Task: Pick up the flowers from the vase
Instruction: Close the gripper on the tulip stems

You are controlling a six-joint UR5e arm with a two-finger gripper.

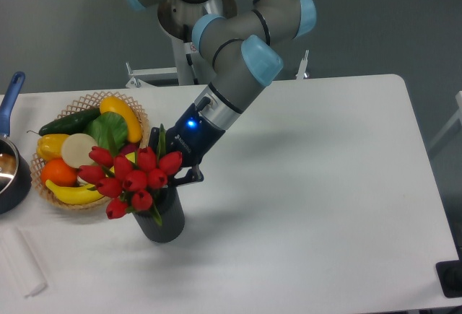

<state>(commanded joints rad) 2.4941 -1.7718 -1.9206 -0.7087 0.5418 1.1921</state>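
From my screen I see the arm (231, 68) reaching down and to the left from its base at the back of the desk (310, 184), with a blue light glowing on the wrist. The claw (170, 164) sits right behind the flowers (133, 177), and its fingers look drawn together on the green stems and leaves just above the vase (163, 220) — one dark finger (189, 177) shows at the right of the bunch, the other is mostly hidden behind the blooms, so I read the grip as clamped on the flowers rather than seeing every contact.

The red tulip heads lean out to the left, over the near edge of the basket (86, 101). Their stems run down into the round mouth of the vase, so the bunch is not out of it yet. The vase itself, dark grey and short, stands upright on the desk just in front of the basket.

The basket holds fruit and vegetables — a cucumber (66, 120), a yellow squash (123, 115), a banana (76, 193), an orange (59, 173) and some green leaves. At the far left edge stands a dark pan (11, 177) with a blue handle. Something pale and flat (22, 260) lies on the desk near the front left corner; I cannot tell what it is.
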